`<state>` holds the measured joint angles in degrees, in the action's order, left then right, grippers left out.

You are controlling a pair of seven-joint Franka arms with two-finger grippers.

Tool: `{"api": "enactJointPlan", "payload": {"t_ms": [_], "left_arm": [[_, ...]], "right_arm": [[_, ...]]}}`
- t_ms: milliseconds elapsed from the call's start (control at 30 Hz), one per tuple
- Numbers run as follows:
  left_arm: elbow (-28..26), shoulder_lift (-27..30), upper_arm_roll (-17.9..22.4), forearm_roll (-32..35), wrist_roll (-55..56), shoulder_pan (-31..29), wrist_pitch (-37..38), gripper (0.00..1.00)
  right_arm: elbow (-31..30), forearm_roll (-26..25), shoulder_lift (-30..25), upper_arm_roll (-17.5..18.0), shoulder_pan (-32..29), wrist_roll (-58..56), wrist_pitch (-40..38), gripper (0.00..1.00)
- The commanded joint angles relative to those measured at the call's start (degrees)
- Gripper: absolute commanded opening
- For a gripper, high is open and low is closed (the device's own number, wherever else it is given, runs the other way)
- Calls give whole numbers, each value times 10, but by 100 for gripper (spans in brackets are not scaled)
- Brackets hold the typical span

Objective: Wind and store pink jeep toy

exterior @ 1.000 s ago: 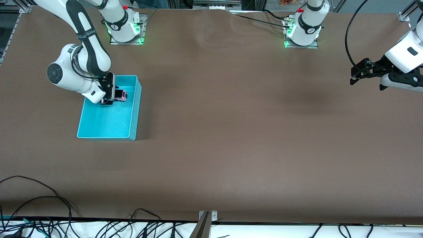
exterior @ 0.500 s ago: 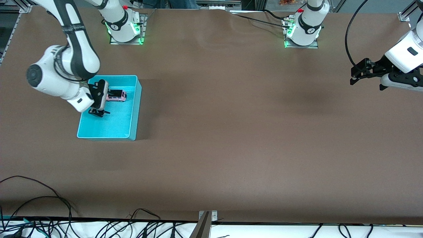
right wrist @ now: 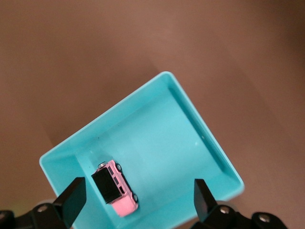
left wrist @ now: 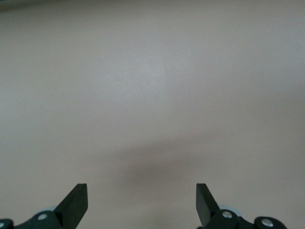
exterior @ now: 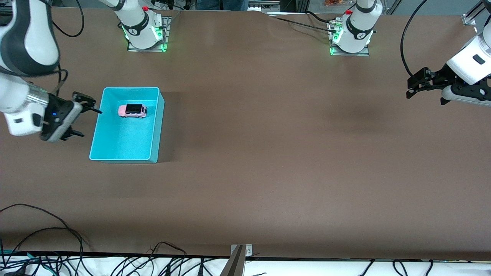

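The pink jeep toy (exterior: 132,110) (right wrist: 116,188) stands on its wheels inside the turquoise bin (exterior: 126,158) (right wrist: 200,138), in the part of the bin farther from the front camera. Nothing touches it. My right gripper (exterior: 91,123) (right wrist: 138,188) hangs open and empty in the air over the table just outside the bin, toward the right arm's end. In the right wrist view the jeep and bin lie well below its spread fingers. My left gripper (exterior: 424,99) (left wrist: 141,191) waits open and empty over bare table at the left arm's end.
The brown table (exterior: 268,153) stretches wide between the bin and the left arm. Black cables (exterior: 46,230) lie along the table's front edge, beside a metal bracket (exterior: 238,257). Both arm bases (exterior: 145,30) stand along the edge farthest from the front camera.
My right gripper opened, let go of the jeep and drew up and away out of the bin toward the right arm's end. The jeep stayed in the bin. The left arm has not moved.
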<state>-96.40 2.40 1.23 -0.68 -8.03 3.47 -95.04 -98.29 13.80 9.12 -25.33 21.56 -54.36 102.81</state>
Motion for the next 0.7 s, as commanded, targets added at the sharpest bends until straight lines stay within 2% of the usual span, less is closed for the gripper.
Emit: {"api": "enactJointPlan", "payload": {"t_ms": [0, 167, 367, 667], "left_arm": [[21, -9, -4, 11, 7, 0, 14, 100], [21, -9, -4, 11, 7, 0, 14, 100], [21, -9, -3, 11, 7, 0, 14, 100], [21, -9, -4, 11, 7, 0, 14, 100]], "right_arm": [[90, -37, 8, 0, 0, 179, -84, 100], [145, -62, 8, 1, 1, 319, -152, 100], [184, -122, 9, 3, 4, 448, -152, 100], [196, -155, 3, 7, 20, 530, -163, 100]]}}
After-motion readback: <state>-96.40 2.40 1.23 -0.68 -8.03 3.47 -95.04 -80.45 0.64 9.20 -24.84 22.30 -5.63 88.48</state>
